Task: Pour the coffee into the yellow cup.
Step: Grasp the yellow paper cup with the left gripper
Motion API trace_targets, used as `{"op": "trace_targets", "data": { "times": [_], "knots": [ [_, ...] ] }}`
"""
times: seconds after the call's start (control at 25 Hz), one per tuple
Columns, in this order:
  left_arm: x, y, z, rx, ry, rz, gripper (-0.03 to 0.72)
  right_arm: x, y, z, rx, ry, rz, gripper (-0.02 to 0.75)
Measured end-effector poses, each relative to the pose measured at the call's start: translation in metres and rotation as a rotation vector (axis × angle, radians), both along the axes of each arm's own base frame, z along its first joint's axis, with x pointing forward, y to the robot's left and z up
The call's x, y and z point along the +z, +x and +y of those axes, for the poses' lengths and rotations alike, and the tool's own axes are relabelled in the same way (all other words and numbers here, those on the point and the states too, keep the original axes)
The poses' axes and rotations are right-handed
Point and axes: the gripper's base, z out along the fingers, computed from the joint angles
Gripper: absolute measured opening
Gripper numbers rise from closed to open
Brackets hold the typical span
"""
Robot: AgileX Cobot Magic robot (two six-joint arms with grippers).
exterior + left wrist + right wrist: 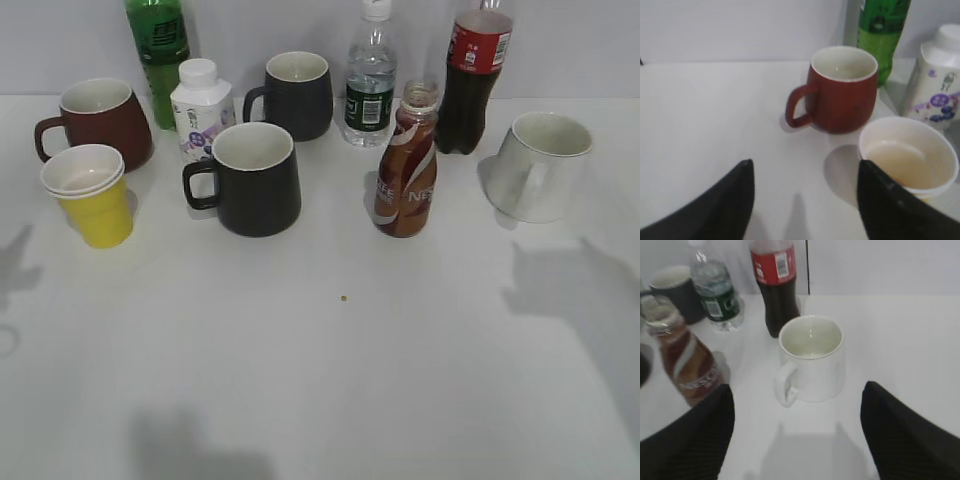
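The brown coffee bottle (406, 175) with a white swirl label stands uncapped right of centre on the table; it also shows at the left of the right wrist view (685, 362). The yellow cup (90, 195) stands at the left, in front of the dark red mug (98, 122); its white inside shows in the left wrist view (908, 156). My left gripper (805, 200) is open and empty, just left of the cup. My right gripper (797, 432) is open and empty, in front of the white mug (812, 357). Neither gripper shows in the exterior view.
Two black mugs (252, 178) (295, 93), a white mug (540, 165), a white milk carton (200, 108), a green bottle (158, 50), a water bottle (370, 85) and a cola bottle (475, 80) stand along the back. A small crumb (343, 298) lies mid-table.
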Motion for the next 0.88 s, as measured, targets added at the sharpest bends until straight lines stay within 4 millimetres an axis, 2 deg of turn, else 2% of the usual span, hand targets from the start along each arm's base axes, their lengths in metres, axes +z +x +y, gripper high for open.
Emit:
{"op": "trace_targets", "data": {
  "times": [0.12,0.2,0.48,0.68,0.88],
  "knots": [
    [-0.015,0.01,-0.008,-0.027,-0.006,0.044,0.56,-0.006,0.012,0.003,0.0,0.0,0.0,0.588],
    [-0.023,0.013,-0.018,-0.052,-0.024,0.08,0.587,-0.011,0.019,0.009,0.022,-0.008,-0.005,0.588],
    [-0.045,0.017,-0.054,-0.19,-0.017,0.126,0.602,-0.026,0.033,0.033,0.117,-0.03,-0.003,0.587],
    [-0.068,0.026,-0.059,-0.194,-0.001,0.167,0.602,-0.032,0.035,0.043,0.152,-0.036,0.015,0.587],
    [-0.083,0.039,-0.062,-0.183,0.002,0.081,0.602,-0.032,0.034,0.047,0.172,-0.036,0.008,0.587]
  ]
}}
